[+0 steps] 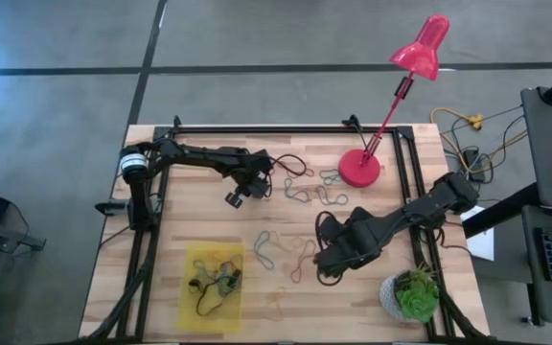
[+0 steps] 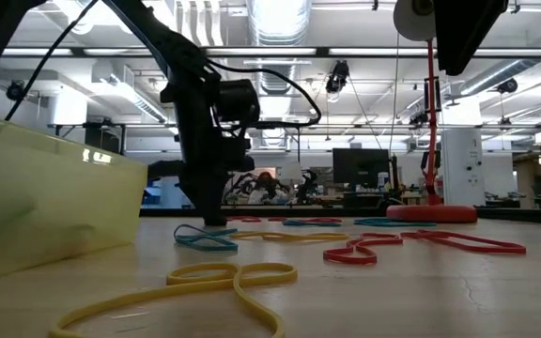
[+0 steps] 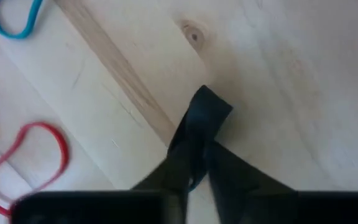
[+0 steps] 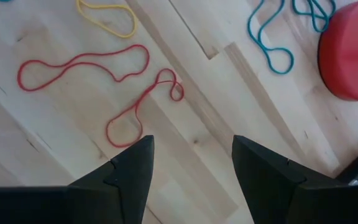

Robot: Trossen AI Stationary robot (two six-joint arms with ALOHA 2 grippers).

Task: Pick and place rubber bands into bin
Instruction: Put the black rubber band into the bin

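Rubber bands [image 1: 290,251] in red, blue, green and yellow lie loose on the wooden table. Several more lie in the yellow bin [image 1: 188,287] near the table's near-left corner. My left gripper [image 1: 237,197] stands at mid-table with its fingers shut and pointing down, tips [image 2: 212,219] at the tabletop. A blue band [image 2: 205,240] lies on the table just in front of them. My right gripper [image 1: 326,261] is open and hovers over a red band [image 4: 138,109], touching nothing. My left gripper [image 3: 205,112] is shut from above with its fingers pointing down at the table. A short bit of blue rubber band [image 3: 194,182] shows pinched between the two fingers. The fingers hide the rest of it. Whether it is lifted clear I cannot tell.
A red desk lamp stands on its round base [image 1: 359,170] at the far right. A potted plant [image 1: 412,295] sits at the near right corner. Black rails [image 1: 142,249] run along the table's left, right and far edges. Loose rubber bands lie between bin and plant.
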